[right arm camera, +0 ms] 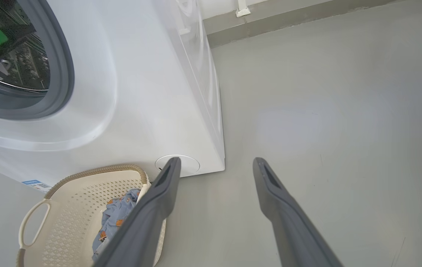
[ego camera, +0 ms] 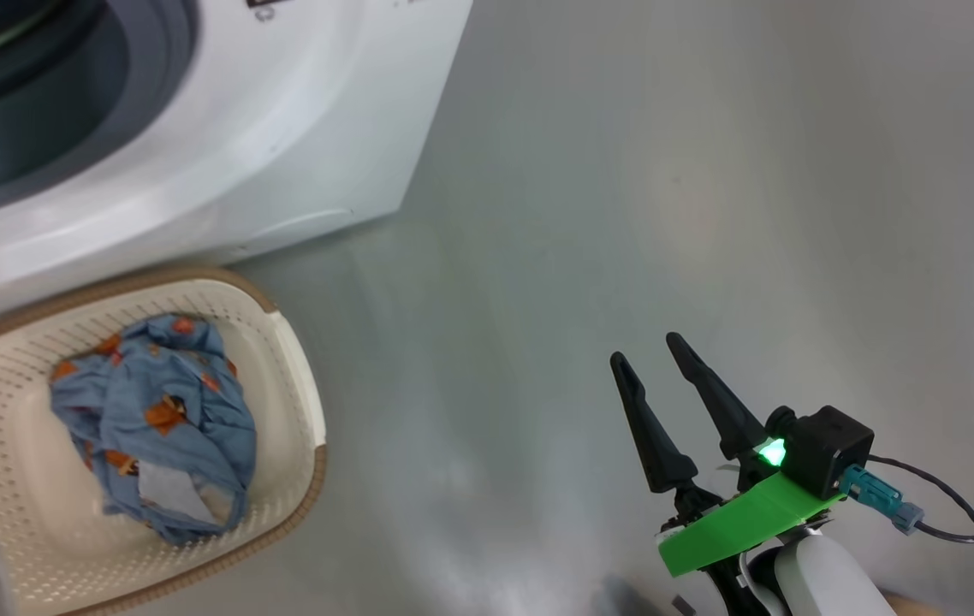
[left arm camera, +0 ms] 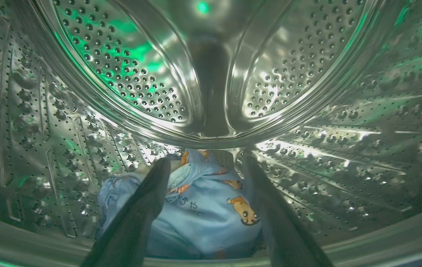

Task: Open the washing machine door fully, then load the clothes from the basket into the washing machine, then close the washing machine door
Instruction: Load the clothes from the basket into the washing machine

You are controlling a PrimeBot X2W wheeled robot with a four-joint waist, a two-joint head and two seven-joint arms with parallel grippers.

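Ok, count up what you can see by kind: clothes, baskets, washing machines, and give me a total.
Clothes: 2, the drum garment and the basket garment
Basket: 1
Washing machine: 1
Total: 4

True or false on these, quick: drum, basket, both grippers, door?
1. The left gripper is inside the drum with its jaws spread. True.
2. The basket is empty. False: a blue garment lies in it.
3. The right gripper holds clothing. False: it is open over the floor and holds nothing.
4. Printed cloth lies at the bottom of the drum, between the left fingers. True.
5. The door covers the opening. False: the washing machine stands open at the front.
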